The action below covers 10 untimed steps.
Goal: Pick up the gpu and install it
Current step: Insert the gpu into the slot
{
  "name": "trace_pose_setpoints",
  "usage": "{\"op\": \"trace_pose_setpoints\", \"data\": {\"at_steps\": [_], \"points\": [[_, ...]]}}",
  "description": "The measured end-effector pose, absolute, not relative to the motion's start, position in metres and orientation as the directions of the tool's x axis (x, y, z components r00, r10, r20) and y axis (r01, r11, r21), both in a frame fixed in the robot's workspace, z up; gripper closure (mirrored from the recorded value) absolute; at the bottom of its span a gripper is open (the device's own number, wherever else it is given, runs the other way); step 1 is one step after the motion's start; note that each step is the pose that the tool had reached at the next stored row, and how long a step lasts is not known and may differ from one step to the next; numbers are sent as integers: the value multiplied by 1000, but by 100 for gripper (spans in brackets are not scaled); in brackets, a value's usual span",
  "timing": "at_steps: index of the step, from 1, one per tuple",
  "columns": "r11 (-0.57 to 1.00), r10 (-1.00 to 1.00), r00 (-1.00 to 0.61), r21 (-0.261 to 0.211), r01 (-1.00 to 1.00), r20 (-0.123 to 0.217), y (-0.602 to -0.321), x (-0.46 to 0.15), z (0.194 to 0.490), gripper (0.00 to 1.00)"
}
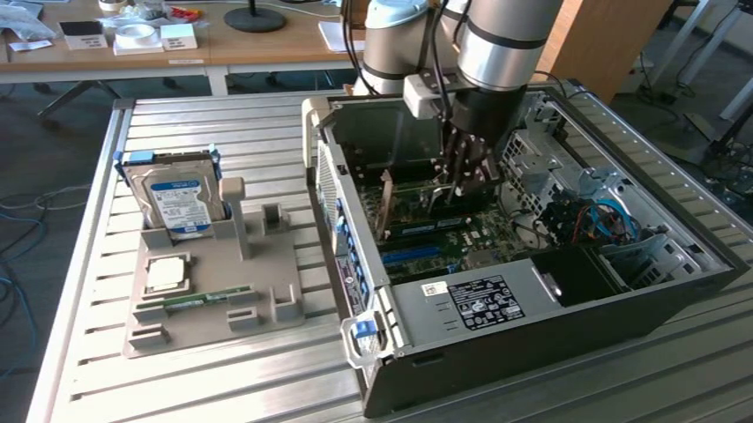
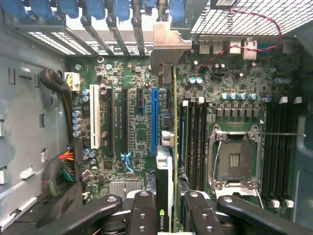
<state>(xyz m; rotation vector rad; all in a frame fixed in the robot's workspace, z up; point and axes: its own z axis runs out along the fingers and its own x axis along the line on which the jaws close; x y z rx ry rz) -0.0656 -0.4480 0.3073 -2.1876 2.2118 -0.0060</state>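
Black fingers (image 2: pixel 142 215) of the claw (image 2: pixel 168 215) press on either side of the graphics card (image 2: pixel 165 181); the jaws stand part-way closed, clamped on the card's two faces with nothing else between them. Seen from the wrist, the card is edge-on, a thin green line with its silver bracket (image 2: pixel 167 46) at the far end, near the row of blue clips (image 2: pixel 98 7) along the case wall; it runs just beside the long blue slot (image 2: pixel 155 120) of the motherboard (image 2: pixel 134 142), on the side toward the empty processor socket (image 2: pixel 234 161); a white slot (image 2: pixel 94 122) lies further off on the other side. Whether the card's lower edge has met a slot, I cannot tell.

From the exterior view, the arm (image 1: pixel 506 40) reaches straight down into the open computer case (image 1: pixel 659 291), which lies on its side on a slatted metal table (image 1: pixel 235 132); the claw is well inside, low over the board. On the exterior view's left, apart from the case, a grey holder (image 1: pixel 277 273) carries a hard drive (image 1: pixel 179 198) standing upright, a square processor chip (image 1: pixel 165 273) lying flat, and a slim memory stick (image 1: pixel 206 300) beside it.
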Motion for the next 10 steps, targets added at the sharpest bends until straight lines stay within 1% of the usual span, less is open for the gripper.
{"op": "trace_pose_setpoints", "data": {"at_steps": [10], "points": [[11, -1000, -11, -24, -1000, -19, -448, -66, 305, 73]]}}
